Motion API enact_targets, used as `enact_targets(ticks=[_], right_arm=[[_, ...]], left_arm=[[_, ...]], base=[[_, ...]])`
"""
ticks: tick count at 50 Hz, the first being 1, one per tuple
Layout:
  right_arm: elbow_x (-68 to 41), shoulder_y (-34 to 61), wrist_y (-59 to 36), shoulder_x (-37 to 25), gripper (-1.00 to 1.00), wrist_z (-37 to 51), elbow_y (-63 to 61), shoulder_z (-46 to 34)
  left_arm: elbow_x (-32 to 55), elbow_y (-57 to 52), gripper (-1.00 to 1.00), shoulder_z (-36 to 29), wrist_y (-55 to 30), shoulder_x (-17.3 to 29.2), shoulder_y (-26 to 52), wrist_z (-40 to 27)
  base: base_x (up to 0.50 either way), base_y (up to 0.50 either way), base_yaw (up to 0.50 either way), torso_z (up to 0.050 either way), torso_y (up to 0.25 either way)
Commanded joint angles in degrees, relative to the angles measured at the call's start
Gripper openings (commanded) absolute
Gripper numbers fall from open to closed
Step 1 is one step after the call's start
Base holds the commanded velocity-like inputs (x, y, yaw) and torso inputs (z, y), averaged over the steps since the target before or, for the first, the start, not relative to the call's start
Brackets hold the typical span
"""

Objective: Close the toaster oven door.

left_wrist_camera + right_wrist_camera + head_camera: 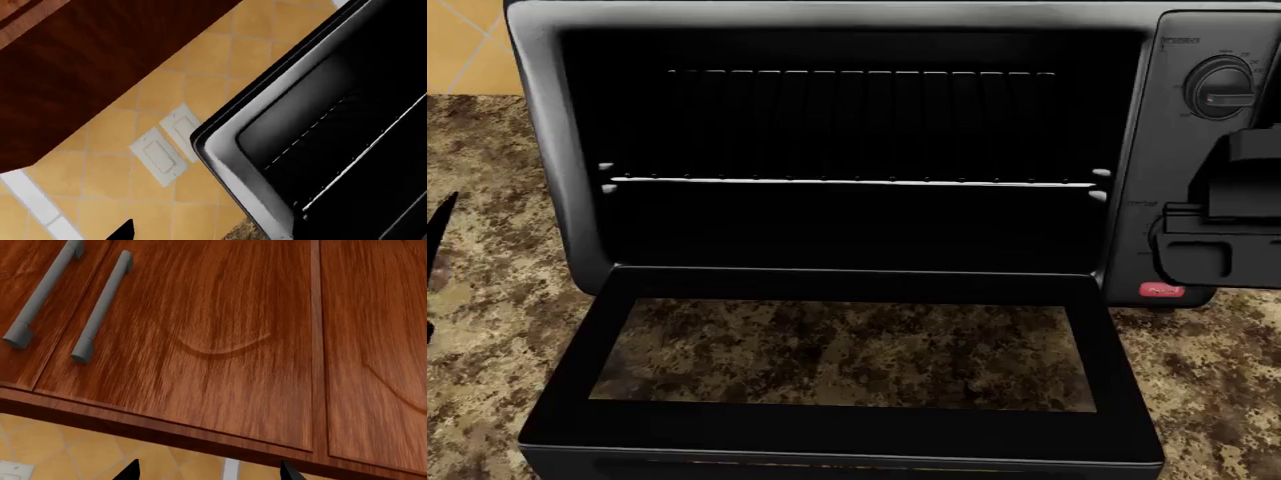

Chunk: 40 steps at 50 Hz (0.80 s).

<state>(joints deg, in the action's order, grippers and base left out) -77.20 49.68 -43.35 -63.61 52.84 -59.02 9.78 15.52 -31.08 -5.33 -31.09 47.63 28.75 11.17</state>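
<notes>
Door: while the toaster oven (1174, 150) gapes, its door (841, 360) lies flat open on the desk (481, 300).
Left claw (123, 231): state unclear.
Right claw (208, 471): fingers apart, touching nothing.

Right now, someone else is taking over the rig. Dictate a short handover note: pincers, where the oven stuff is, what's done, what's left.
Left pincer: only one tip shows, state unclear.
Right pincer: open, empty, pointed at the wooden cabinet doors.
The toaster oven sits on the granite counter.
The toaster oven door is fully open, lying flat toward the robot, wire rack exposed.
Done: nothing yet.
Left: swing the door up shut.
</notes>
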Motion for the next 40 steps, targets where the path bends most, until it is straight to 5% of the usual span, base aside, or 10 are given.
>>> enact_targets(ticks=[1,23,40], right_arm=[[-0.7,0.2,0.9,-1.1,1.0,0.7,-0.3,-0.5],[0.0,0.7,2.3,-1.5,1.0,1.1,0.0,-2.8],[-0.6,-2.2,4.7,-3.4,1.0,1.5,-0.4,-0.7]], left_arm=[[-6.3,3.2,1.0,-2.5,13.4,12.5,-3.3,10.9],[-13.8,7.5,1.0,-4.9,30.3,23.0,-10.7,17.7],[-22.4,12.0,1.0,-12.2,35.6,18.0,-9.8,19.2]], base=[[0.0,0.0,0.0,0.0,0.0],[0.0,0.0,0.0,0.0,0.0],[0.0,0.0,0.0,0.0,0.0]])
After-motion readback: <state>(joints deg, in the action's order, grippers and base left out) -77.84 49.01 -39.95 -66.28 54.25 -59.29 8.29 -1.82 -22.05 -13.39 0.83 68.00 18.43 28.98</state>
